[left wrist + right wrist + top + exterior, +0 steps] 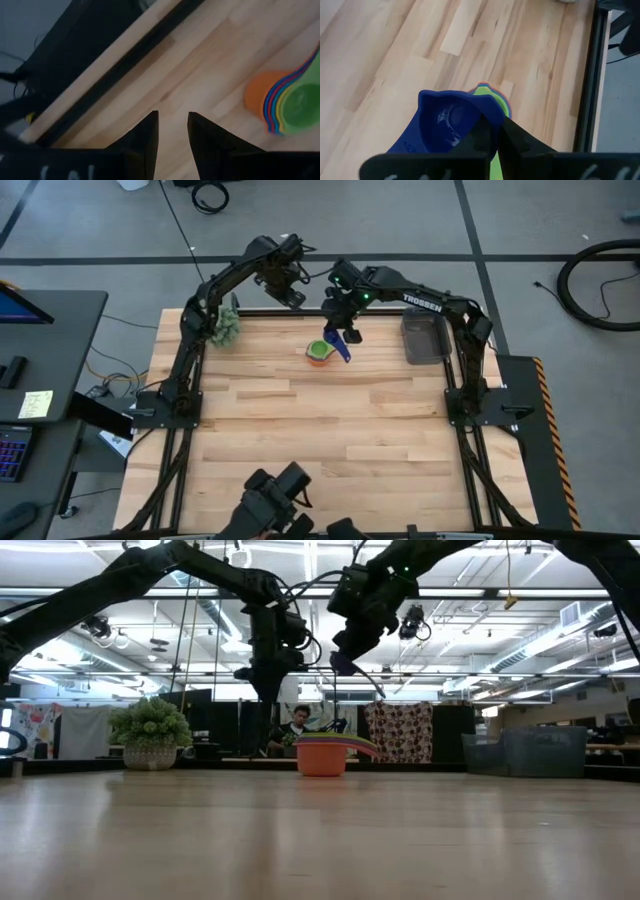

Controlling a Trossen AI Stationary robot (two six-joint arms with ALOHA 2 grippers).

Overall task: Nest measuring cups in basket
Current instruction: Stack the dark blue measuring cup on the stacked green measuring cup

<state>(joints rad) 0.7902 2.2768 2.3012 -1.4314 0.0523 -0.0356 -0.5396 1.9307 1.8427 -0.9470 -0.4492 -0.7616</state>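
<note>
While the high view blurs it, the right gripper point(492, 132) plainly pinches the dark blue cup point(447, 122) above the nested stack point(495, 100).

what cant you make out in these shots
- Basket contents: high view too small, low view walls hide the inside.
- Cups under the green one in the stack: only rims show, left wrist view.
- Dark blue cup handle: right gripper covers it, right wrist view.

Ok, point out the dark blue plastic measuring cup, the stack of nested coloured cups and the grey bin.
dark blue plastic measuring cup point(442, 122), right wrist view, inside of bowl.
stack of nested coloured cups point(319, 353), high view, green top cup.
grey rectangular bin point(426, 338), high view, floor of bin.
</note>
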